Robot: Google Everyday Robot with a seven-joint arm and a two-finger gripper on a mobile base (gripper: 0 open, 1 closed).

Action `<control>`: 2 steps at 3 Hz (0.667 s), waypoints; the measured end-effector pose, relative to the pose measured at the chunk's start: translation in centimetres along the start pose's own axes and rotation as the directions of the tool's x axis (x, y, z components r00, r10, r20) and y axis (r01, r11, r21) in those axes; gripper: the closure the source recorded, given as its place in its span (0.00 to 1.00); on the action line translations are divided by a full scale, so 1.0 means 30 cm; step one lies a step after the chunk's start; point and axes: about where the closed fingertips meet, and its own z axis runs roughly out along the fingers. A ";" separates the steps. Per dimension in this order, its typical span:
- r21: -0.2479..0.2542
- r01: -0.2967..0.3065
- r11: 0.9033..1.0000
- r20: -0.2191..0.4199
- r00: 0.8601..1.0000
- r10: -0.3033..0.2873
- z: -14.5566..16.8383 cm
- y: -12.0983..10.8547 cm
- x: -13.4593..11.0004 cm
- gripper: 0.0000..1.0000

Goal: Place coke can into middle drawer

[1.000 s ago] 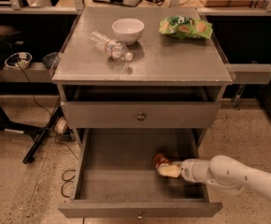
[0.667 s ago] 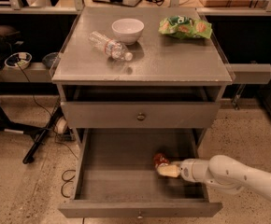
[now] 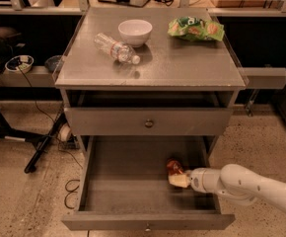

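Change: we are seeing almost nothing shifting; the tool (image 3: 179, 180) and the coke can (image 3: 173, 166) are sitting where they were a second ago.
Tool: it is reaching in from the right on a smooth, rounded white arm (image 3: 251, 184), its cream tip lying low in the middle drawer (image 3: 128, 181). We are not able to tell how far it is open or whether it is gripping the can.
Coke can: it is showing as a small reddish-brown cylinder inside the tray, right of centre, touching the tool's tip; its markings are too blurred to read.
Middle drawer: it is standing pulled out, a deep rectangular grey tray with a narrow front panel.
Tabletop (image 3: 182, 63): flat matte grey, it is carrying a round white bowl (image 3: 135, 32), a clear plastic bottle (image 3: 116, 48) lying on its side, and a crinkled green bag (image 3: 196, 28).
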 end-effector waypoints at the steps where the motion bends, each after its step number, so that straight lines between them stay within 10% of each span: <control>1: 0.000 0.000 1.000 0.000 1.000 0.000 0.000 0.000 0.000 0.00; 2: 0.000 0.000 1.000 0.000 1.000 0.000 0.000 0.000 0.000 0.00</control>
